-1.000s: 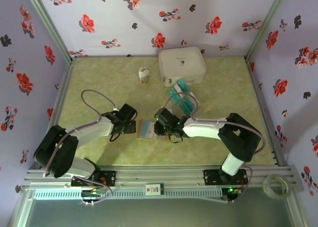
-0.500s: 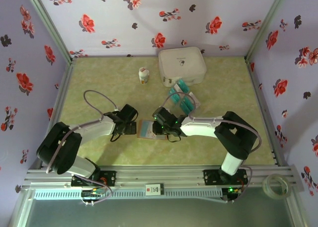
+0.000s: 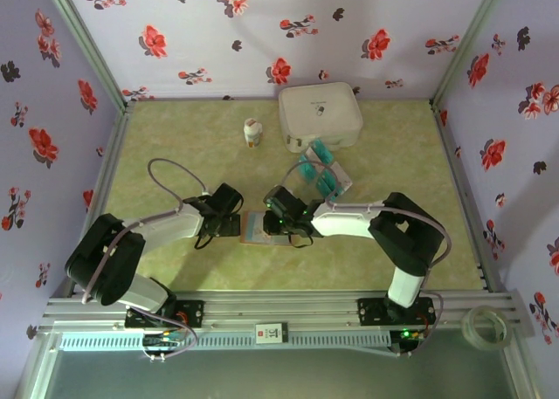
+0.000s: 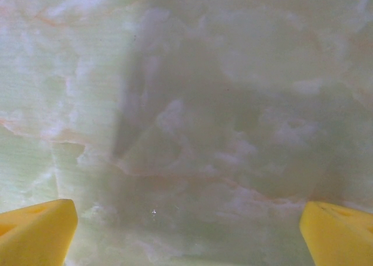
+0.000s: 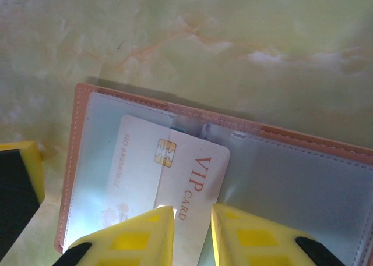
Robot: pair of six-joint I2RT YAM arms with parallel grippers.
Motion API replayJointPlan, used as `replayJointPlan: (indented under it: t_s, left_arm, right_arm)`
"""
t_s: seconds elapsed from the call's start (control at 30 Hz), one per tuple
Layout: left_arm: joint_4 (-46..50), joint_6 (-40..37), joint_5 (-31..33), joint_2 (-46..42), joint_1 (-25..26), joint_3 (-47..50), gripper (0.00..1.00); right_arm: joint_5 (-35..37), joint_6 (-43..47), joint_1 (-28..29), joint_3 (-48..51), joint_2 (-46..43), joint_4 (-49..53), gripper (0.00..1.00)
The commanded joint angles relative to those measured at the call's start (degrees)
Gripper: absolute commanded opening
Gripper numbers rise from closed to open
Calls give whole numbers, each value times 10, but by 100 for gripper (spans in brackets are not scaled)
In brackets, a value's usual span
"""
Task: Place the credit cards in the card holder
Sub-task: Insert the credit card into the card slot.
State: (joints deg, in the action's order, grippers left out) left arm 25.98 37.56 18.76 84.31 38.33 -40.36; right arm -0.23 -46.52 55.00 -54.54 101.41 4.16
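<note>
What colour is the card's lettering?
Orange-red, on a white card; best in the right wrist view.

Table (image 3: 175, 154): from the overhead camera I see a pale green marbled top.
Far side: a white rounded case (image 3: 320, 115) lies flat, with a small white bottle (image 3: 252, 134) standing to its left, apart from it.
Middle: teal credit cards (image 3: 319, 176) lie in a loose overlapping heap that runs up to the case's near edge.
Near middle: the card holder (image 5: 291, 184) lies open, brown rim and clear pockets facing up. My right wrist feed shows one credit card (image 5: 175, 173), white and marked VIP CARD, partly under a pocket.
</note>
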Motion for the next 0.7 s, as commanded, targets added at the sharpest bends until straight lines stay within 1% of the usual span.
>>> replayJointPlan:
  t_s: [0.0, 0.37, 0.53, 0.67]
  left_arm:
    - [-7, 6, -3, 18, 6, -3, 100]
    - [-12, 10, -3, 21, 12, 0, 100]
    - [-14, 10, -4, 20, 13, 3, 100]
    - [-6, 10, -5, 12, 13, 3, 100]
  right_arm:
    - [-11, -3, 3, -22, 16, -8, 23]
    - [-31, -10, 13, -50, 37, -18, 23]
    - [-42, -10, 13, -51, 26, -20, 23]
    - [-10, -1, 11, -37, -10, 4, 24]
